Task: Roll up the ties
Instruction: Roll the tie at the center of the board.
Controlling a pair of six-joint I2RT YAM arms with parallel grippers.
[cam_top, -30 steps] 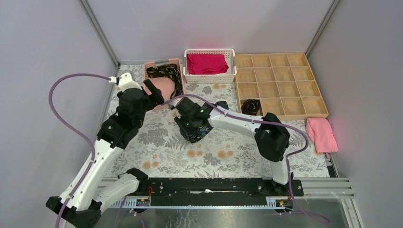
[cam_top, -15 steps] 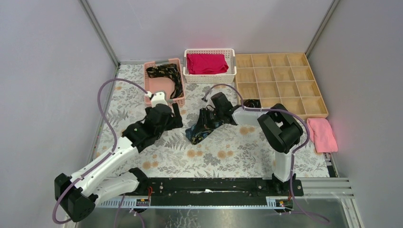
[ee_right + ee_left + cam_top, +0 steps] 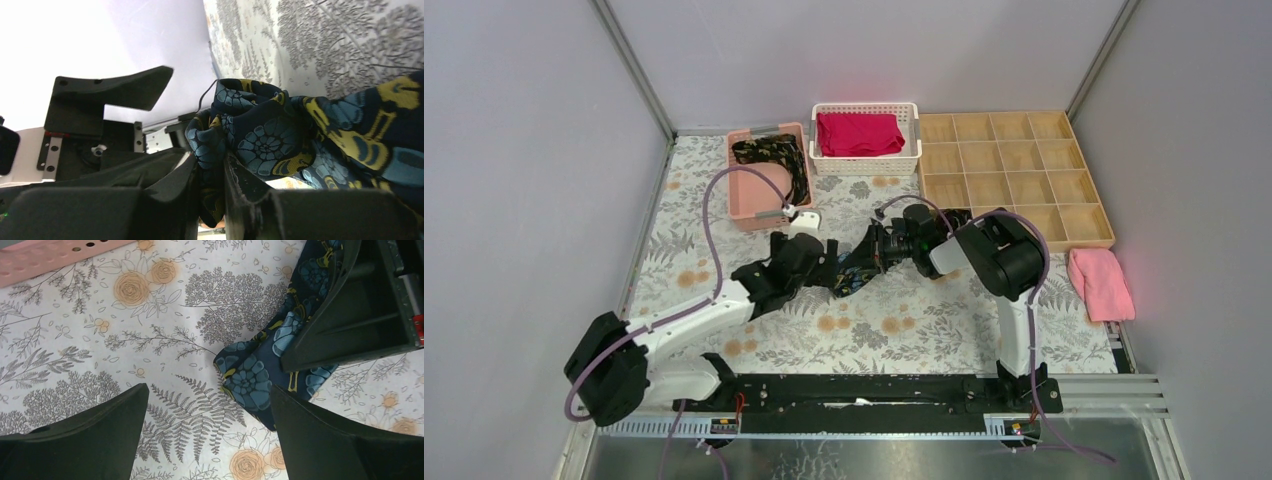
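Right fingers point(image 3: 240, 192): clamped on a bunched fold of blue-floral tie point(image 3: 252, 377). Left fingers point(image 3: 100, 435): spread wide, straddling that tie's free end; contact not discernible. Tie position: crumpled on desk point(image 3: 894, 330), mid-field, neither flattened nor coiled. Second tie point(image 3: 774, 158): loose in pink basket point(image 3: 742, 200), far left. Progress, as judged: early; one finished roll in wooden organizer, flattening and rolling of both outstanding. Brands, labels, writing: none legible.

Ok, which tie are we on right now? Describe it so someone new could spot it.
Start at the middle of the floral table mat. The tie is the crumpled dark strip there, pinched in the right gripper, with the open left gripper over its end. Its flowers are blue-teal, unlike the gold-patterned tie in the pink basket.
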